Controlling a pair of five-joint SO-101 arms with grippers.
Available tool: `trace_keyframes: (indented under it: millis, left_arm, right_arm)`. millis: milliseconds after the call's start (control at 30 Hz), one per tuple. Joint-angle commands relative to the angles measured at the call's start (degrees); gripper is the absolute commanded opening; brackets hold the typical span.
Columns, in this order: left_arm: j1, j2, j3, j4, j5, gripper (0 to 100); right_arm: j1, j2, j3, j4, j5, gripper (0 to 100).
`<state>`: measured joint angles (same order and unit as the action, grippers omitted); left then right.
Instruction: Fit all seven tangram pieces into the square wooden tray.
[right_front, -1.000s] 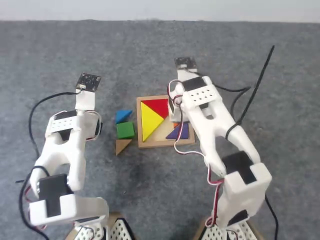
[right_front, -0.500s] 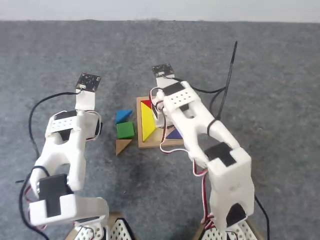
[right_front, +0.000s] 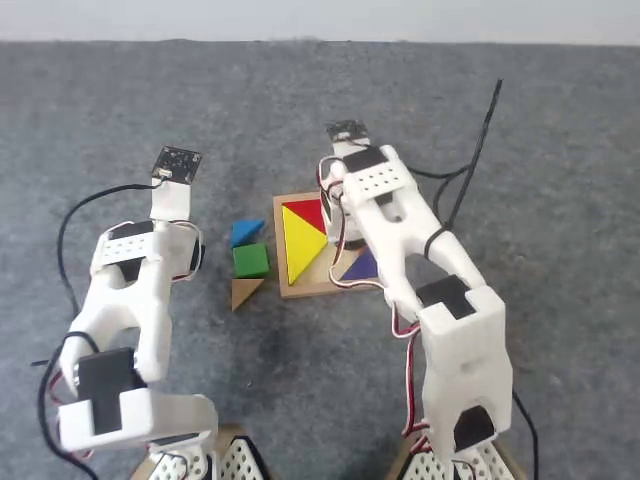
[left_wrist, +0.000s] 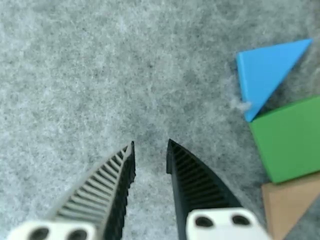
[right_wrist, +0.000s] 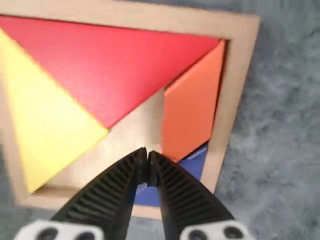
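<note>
Jaws of the right gripper (right_wrist: 146, 156) are pressed together with nothing between them, tips pointing down at a bare patch of floor inside the square wooden tray (right_wrist: 235, 100). Around that patch lie three pieces: the large red wooden triangle (right_wrist: 115, 65) just past the tips, the large yellow wooden triangle (right_wrist: 47, 120) to one side of them, and the orange wooden piece (right_wrist: 192, 110) to the other, set against the tray's rim. A violet-blue wooden piece (right_wrist: 197, 162) shows beside the jaws, partly hidden under them. From the high view the right arm reaches over the tray (right_front: 300, 290), covering much of its right half (the yellow triangle (right_front: 300, 245) and red triangle (right_front: 310, 212) stay visible).

The left gripper (left_wrist: 150, 149) hangs with its jaws a little apart and grasping nothing, over the grey carpeted table (left_wrist: 100, 60). Near it, but not touching, sit three loose pieces in a row outside the tray: the small blue wooden triangle (left_wrist: 265, 70), the green wooden square (left_wrist: 290, 137) and the tan wooden triangle (left_wrist: 292, 202), each just beside the next.
</note>
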<state>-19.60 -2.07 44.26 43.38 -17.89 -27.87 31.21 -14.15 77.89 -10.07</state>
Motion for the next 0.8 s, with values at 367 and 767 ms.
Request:
trace_keyframes:
  millis: [367,767]
  left_arm:
    - [-0.26,-3.16,-0.31,-0.7,0.0,10]
    - [0.7,-22.59,15.25,-10.9,1.49,10]
  right_arm:
    - [4.79,-11.47,-6.86,13.05,8.53,0.8]
    - [9.27,-30.02,35.16,-25.89,12.57,0.9]
